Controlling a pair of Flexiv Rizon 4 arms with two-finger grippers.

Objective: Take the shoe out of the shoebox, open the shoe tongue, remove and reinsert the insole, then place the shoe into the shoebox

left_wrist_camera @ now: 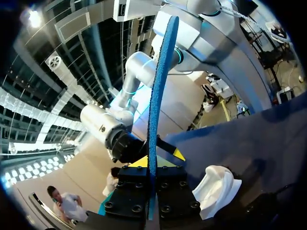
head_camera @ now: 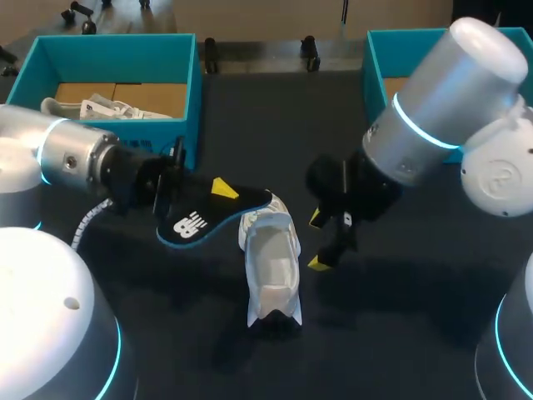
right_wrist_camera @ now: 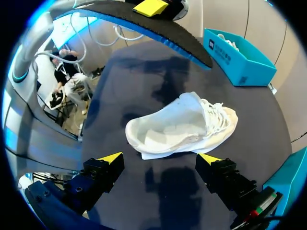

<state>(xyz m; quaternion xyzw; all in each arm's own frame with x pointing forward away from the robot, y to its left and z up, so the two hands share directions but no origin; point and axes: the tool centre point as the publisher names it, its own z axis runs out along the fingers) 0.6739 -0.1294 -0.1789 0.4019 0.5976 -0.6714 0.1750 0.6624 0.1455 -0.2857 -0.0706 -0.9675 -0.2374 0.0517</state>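
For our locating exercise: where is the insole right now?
In the head view the insole is left of centre, clamped in the left gripper, its free end right beside the white shoe.

Light is coming from above and falling evenly on the dark surface, which is reading dim and swallowing detail. The white shoe is standing out brightly against it, its pale upper nearly washing out, and is casting a soft shadow at its near end in the head view. The white shells of the right arm and left arm are glaring, and their cyan rings are glowing. In the right wrist view diffuse shadows are lying on the surface around the shoe. In both wrist views straight lines are bowing toward the black rim, where everything is stretching and darkening
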